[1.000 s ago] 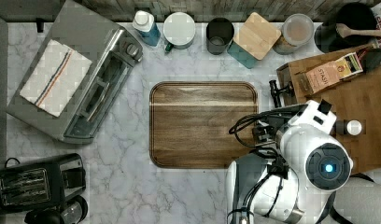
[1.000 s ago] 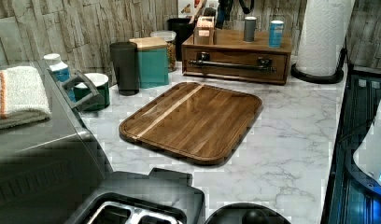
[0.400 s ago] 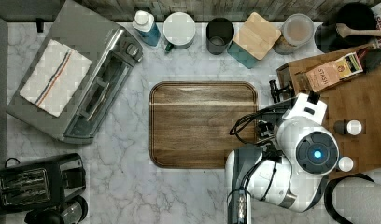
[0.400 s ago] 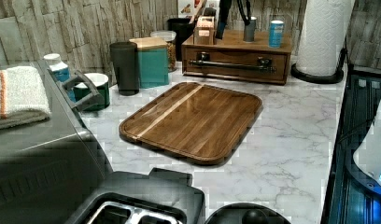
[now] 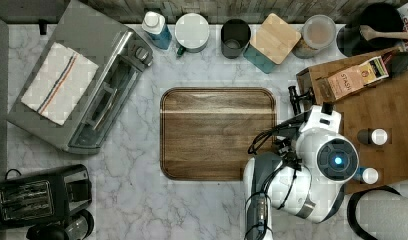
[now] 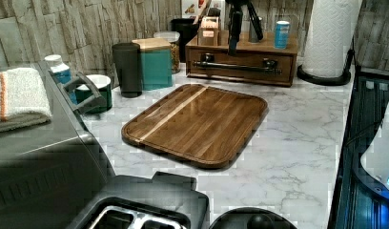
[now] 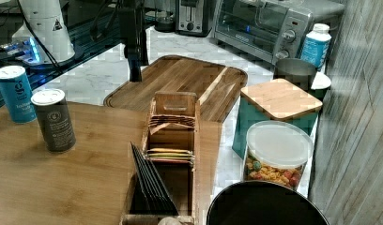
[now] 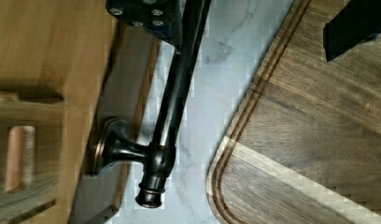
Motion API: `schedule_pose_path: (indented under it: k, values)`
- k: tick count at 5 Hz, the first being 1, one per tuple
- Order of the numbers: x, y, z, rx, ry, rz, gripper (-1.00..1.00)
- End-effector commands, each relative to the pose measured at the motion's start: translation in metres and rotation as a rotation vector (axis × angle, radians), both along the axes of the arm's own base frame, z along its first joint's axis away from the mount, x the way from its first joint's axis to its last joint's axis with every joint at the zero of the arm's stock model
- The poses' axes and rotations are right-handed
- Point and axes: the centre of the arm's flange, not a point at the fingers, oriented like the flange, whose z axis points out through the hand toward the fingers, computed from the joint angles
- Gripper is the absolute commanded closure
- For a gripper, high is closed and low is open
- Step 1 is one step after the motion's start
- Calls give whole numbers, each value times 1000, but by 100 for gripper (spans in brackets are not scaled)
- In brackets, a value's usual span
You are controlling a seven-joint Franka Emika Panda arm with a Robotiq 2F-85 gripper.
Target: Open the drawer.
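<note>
Quick status from the business end. My fingers [image 8: 146, 16] are spread apart and not clamped on anything. One hangs on the drawer side of the black bar handle [image 8: 179, 88], the other out over the cutting board [image 8: 319, 140]. So the handle runs through the gap between them. The nearer finger looks right beside the bar, but I can't tell whether it's actually touching.

Just past the handle is the drawer [image 6: 240, 77], in the front of the wooden box [image 5: 387, 110]. That box sits at the far end of the tabletop [image 6: 297, 124] in the left view, beyond the cutting board. The drawer front looks flush with the box and I see no gap anywhere, so I'd call it fully shut.

Progress-wise, I'd say the approach is basically done and I'm lined up over about the middle of the bar. Nothing that counts has happened yet though. What's left, as I read it:
- drop a bit lower so the bar sits properly between the pads
- squeeze onto it
- pull straight out toward the cutting board

Way off on the far side of the board is the toaster oven [image 5: 92, 85], nowhere near my path.
</note>
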Motion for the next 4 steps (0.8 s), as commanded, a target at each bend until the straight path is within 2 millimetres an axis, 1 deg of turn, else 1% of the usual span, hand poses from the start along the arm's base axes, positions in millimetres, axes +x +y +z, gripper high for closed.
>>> schedule_pose_path:
  k: [1,2,3,4]
  values:
    - [-8,-62,-21,2,-132,-103,-100]
    - [-4,-64,-30,9,-109,-125,-100]
    - [-6,-62,-46,33,-116,-155,-100]
    - [-7,-67,-64,25,-135,-139,-100]
